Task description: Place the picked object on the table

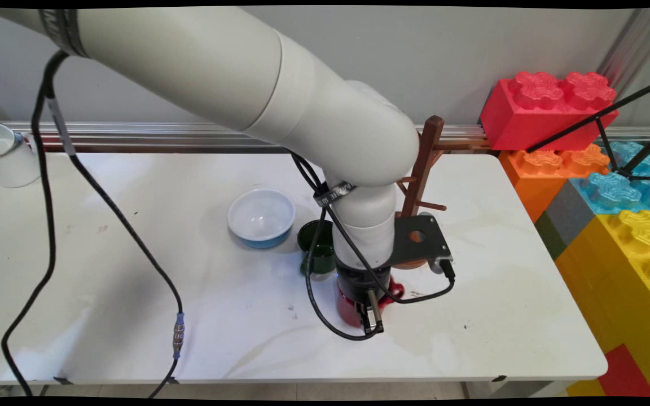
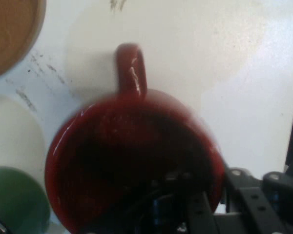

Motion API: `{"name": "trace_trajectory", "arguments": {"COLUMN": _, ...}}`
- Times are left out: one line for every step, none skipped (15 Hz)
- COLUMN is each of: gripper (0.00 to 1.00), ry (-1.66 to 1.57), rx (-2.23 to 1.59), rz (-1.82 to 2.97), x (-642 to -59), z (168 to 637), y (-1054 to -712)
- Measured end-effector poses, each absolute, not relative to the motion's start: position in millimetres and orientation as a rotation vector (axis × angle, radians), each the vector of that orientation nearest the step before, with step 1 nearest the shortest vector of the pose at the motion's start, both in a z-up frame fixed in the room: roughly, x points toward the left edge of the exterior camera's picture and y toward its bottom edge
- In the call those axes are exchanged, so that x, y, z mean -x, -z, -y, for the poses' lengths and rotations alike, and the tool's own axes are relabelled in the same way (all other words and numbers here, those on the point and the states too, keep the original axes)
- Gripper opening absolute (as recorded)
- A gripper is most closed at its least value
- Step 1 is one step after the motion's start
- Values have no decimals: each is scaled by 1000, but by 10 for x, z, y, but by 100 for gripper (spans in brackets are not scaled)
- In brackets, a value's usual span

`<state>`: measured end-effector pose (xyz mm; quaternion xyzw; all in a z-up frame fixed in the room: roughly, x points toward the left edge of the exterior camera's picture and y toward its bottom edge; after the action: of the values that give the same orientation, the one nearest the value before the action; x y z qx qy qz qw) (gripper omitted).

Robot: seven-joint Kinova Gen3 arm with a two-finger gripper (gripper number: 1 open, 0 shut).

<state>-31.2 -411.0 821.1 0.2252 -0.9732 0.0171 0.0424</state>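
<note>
Nearest the lower middle of the main view, the black gripper (image 1: 367, 316) points straight down onto a red mug (image 1: 350, 307), which stands on the white table (image 1: 133, 316) a little right of centre. The arm's wrist covers most of the mug there; only its lower wall and a bit of handle at the right show. The hand view looks straight into the mug's (image 2: 112, 161) mouth: the inside is dark and I cannot tell whether anything is in it. Its handle (image 2: 132, 70) points to the top of that frame. The gripper (image 2: 185, 214) linkage rises at the bottom edge, with parts both inside the rim and outside it at the lower right, but whether the fingers are spread or pressed on the wall cannot be told.

Just behind the red mug, touching or nearly so, stands a dark green cup (image 1: 316, 248), partly crossed by black cables; it appears as a green curve (image 2: 14, 200) at the hand view's lower left. Left of it sits a white bowl with a blue outside (image 1: 261, 217), empty. Behind the wrist a wooden mug rack (image 1: 424, 169) stands upright, its round base (image 2: 10, 34) showing in the hand view's upper left.

Far left, a white enamel mug (image 1: 3, 155) sits at the table's edge. Right of the table, big toy bricks (image 1: 545, 107) are stacked.
</note>
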Motion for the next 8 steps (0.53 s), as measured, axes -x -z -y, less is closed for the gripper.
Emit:
{"name": "trace_trajectory", "arguments": {"gripper": 100, "ry": -52, "rx": -692, "rz": 2979, "x": 314, "z": 4114, "y": -8199}}
{"name": "trace_trajectory", "arguments": {"gripper": 100, "ry": -51, "rx": -694, "rz": 2980, "x": 319, "z": 4117, "y": -8186}}
{"name": "trace_trajectory", "arguments": {"gripper": 100, "ry": -51, "rx": -699, "rz": 2979, "x": 320, "z": 4122, "y": -8176}}
{"name": "trace_trajectory", "arguments": {"gripper": 100, "ry": -51, "rx": -711, "rz": 2975, "x": 322, "z": 4129, "y": -8162}}
{"name": "trace_trajectory", "arguments": {"gripper": 100, "ry": -52, "rx": -721, "rz": 2971, "x": 320, "z": 4133, "y": -8155}}
{"name": "trace_trajectory", "arguments": {"gripper": 100, "ry": -52, "rx": -734, "rz": 2965, "x": 318, "z": 4138, "y": -8143}}
{"name": "trace_trajectory", "arguments": {"gripper": 100, "ry": -53, "rx": -742, "rz": 2960, "x": 318, "z": 4143, "y": -8137}}
{"name": "trace_trajectory", "arguments": {"gripper": 100, "ry": -53, "rx": -755, "rz": 2953, "x": 312, "z": 4147, "y": -8129}}
